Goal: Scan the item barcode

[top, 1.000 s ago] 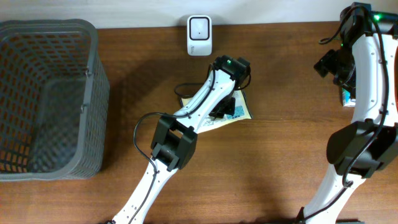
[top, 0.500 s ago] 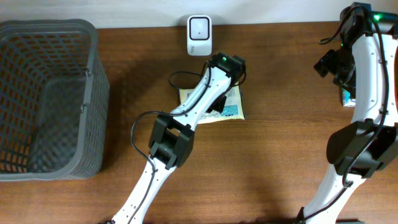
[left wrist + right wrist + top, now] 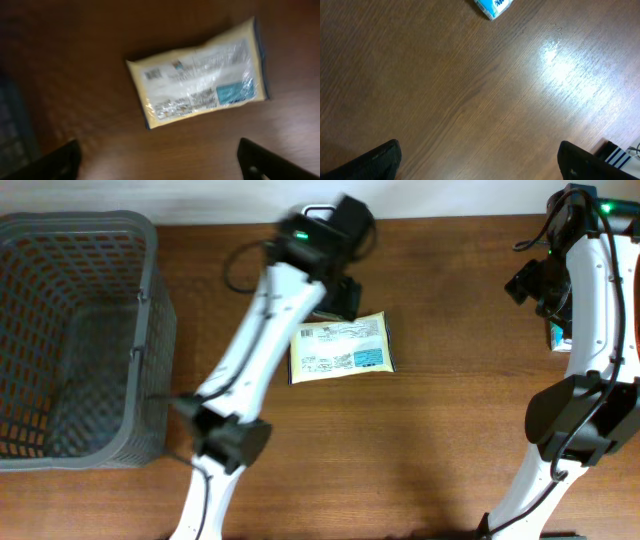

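The item, a yellow packet (image 3: 340, 348) with printed labels and a blue patch, lies flat on the wooden table. In the left wrist view the packet (image 3: 197, 85) sits alone, label side up and blurred. My left gripper (image 3: 342, 296) hovers just beyond its far edge, lifted clear; the left gripper (image 3: 160, 162) is open with only bare wood between its fingertips. The white scanner (image 3: 318, 211) at the table's back edge is almost wholly hidden behind the left arm. My right gripper (image 3: 528, 282) hangs at the far right; the right gripper (image 3: 480, 160) is open and holds nothing.
A grey mesh basket (image 3: 150, 310) fills the left side of the table. A small blue and white item (image 3: 555, 335) lies beside the right arm, also seen as the blue and white item (image 3: 492, 6) in the right wrist view.
My left gripper opened and let go of the packet, then rose and swung back toward the scanner. The packet now lies flat by itself. The right arm stayed still.
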Robot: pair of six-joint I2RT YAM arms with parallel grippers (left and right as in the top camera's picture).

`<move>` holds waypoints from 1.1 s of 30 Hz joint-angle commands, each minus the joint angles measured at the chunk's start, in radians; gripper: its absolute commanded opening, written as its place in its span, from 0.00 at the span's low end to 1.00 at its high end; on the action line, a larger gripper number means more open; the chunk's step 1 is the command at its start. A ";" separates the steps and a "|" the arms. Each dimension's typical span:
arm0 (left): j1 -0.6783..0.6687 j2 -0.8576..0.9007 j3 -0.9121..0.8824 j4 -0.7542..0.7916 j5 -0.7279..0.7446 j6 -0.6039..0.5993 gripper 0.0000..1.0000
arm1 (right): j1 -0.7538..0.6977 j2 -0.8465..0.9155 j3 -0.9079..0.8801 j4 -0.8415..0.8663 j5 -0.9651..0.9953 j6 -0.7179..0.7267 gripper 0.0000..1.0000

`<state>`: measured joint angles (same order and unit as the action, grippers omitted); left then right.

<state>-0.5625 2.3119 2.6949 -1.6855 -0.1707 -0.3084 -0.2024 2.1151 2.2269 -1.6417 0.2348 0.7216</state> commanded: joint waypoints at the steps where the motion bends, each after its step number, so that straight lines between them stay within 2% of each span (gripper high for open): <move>1: 0.097 -0.135 0.014 -0.003 0.002 -0.047 0.99 | -0.001 0.003 -0.001 0.000 0.002 -0.004 0.99; 5: 0.258 -0.235 0.014 -0.003 0.003 -0.045 0.99 | -0.001 0.003 -0.001 0.000 0.002 -0.004 0.98; 9: 0.438 -0.265 0.014 -0.003 0.063 -0.045 0.99 | -0.001 0.003 -0.001 0.119 -0.055 0.000 0.99; 11: 0.542 -0.280 0.014 -0.003 0.169 -0.045 0.99 | -0.001 0.003 -0.001 0.134 -0.139 -0.001 0.99; 13: 0.627 -0.293 0.014 -0.003 0.206 -0.045 0.99 | -0.001 0.003 -0.001 0.117 -0.294 -0.012 0.99; 14: 0.663 -0.297 0.014 -0.003 0.206 -0.045 0.99 | 0.002 0.003 -0.001 0.130 -0.389 -0.087 0.99; 16: 0.738 -0.308 0.014 -0.003 0.205 -0.045 0.99 | 0.043 0.013 -0.001 0.160 -0.517 -0.344 0.99; 17: 0.764 -0.311 0.014 -0.003 0.205 -0.045 0.99 | 0.082 0.021 -0.002 0.158 -0.503 -0.402 0.99; 20: 0.838 -0.312 0.014 -0.003 0.204 -0.058 0.99 | 0.196 0.036 -0.049 0.165 -0.454 -0.411 0.99; 23: 0.917 -0.312 0.014 -0.003 0.201 -0.106 0.99 | 0.308 0.036 -0.174 0.274 -0.365 -0.411 0.99; 28: 0.959 -0.312 0.014 -0.003 0.201 -0.106 0.99 | 0.368 0.037 -0.347 0.429 -0.276 -0.411 0.99; 30: 0.958 -0.312 0.014 -0.003 0.201 -0.106 0.99 | 0.368 0.037 -0.412 0.510 -0.314 -0.412 0.99; 33: 0.958 -0.312 0.014 -0.003 0.201 -0.106 0.99 | 0.375 0.037 -0.480 0.600 -0.493 -0.575 0.99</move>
<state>0.3935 2.0251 2.7007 -1.6871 0.0238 -0.4057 0.1661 2.1498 1.7851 -1.0744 -0.1276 0.2722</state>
